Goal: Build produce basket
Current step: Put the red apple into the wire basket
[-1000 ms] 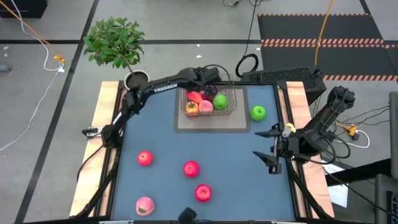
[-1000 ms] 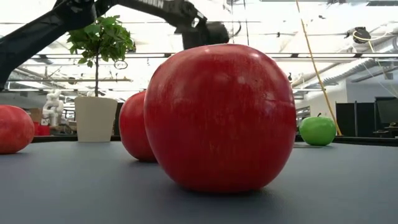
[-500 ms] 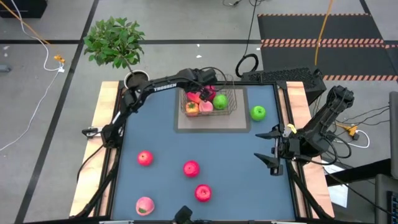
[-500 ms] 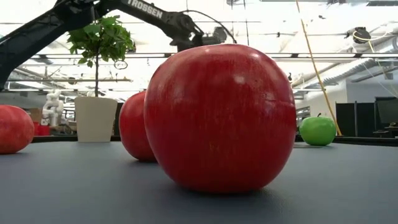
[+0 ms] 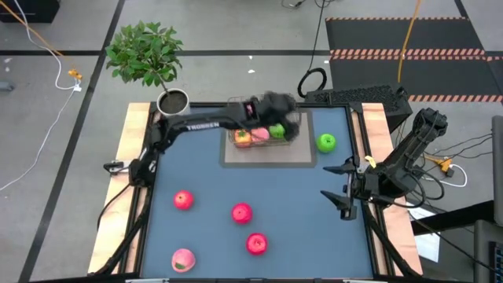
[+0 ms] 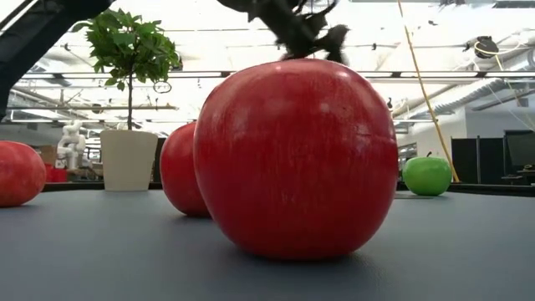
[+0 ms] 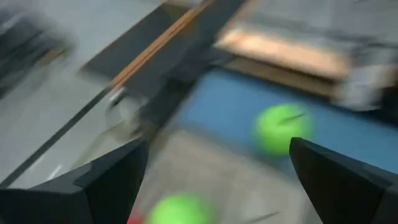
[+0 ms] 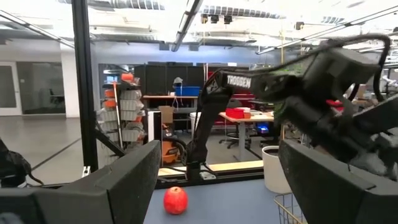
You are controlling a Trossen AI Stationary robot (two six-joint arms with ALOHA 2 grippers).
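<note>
Near: red apples (image 5: 256,244) lie loose on the bench (image 5: 204,228). Right pincer (image 5: 339,189) waits spread at the right edge. Far: left pincer (image 5: 275,106), spread and empty, crosses the basket (image 5: 295,137); it risks snagging the wire or bumping the green apple (image 5: 326,142).

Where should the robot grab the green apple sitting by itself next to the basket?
Best from straight above, fingers closing across the widest part of the green apple. It sits alone on the blue table, just right of the basket, with bare table on its other sides, so open fingers should fit. The left gripper is nearest, open over the basket; the right gripper waits open.
</note>
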